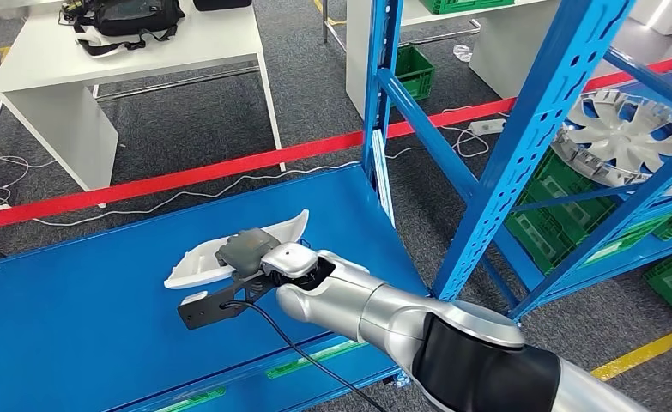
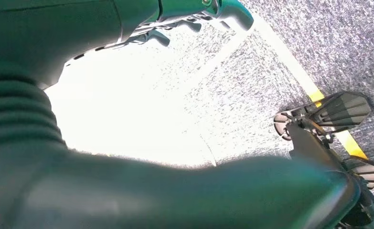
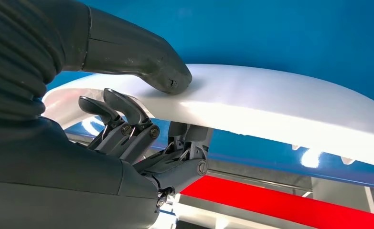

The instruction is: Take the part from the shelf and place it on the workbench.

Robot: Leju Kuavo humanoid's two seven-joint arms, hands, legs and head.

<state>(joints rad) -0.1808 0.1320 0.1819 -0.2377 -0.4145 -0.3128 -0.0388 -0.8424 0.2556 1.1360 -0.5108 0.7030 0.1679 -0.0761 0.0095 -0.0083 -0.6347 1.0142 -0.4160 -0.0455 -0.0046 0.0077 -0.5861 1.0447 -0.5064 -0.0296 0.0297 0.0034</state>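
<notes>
part: the long curved white plastic panel (image 1: 238,248) lies on the blue workbench top (image 1: 75,335), in its middle stretch toward the far edge, well clear of the blue steel shelf (image 1: 564,94).
long axis: i read it running from near-left up to far-right, slanting toward the shelf-side corner.
right hand (image 1: 245,255): i see it holding the panel at mid-length, thumb (image 3: 163,71) pressed on one face, fingers (image 3: 127,117) curled under the other.
left hand (image 2: 194,19): hangs over grey floor, fingers loosely curled with nothing in them.
next move, my guess: panel looks gripped, so keep hold and lift it up off the bench, toward the left.
</notes>
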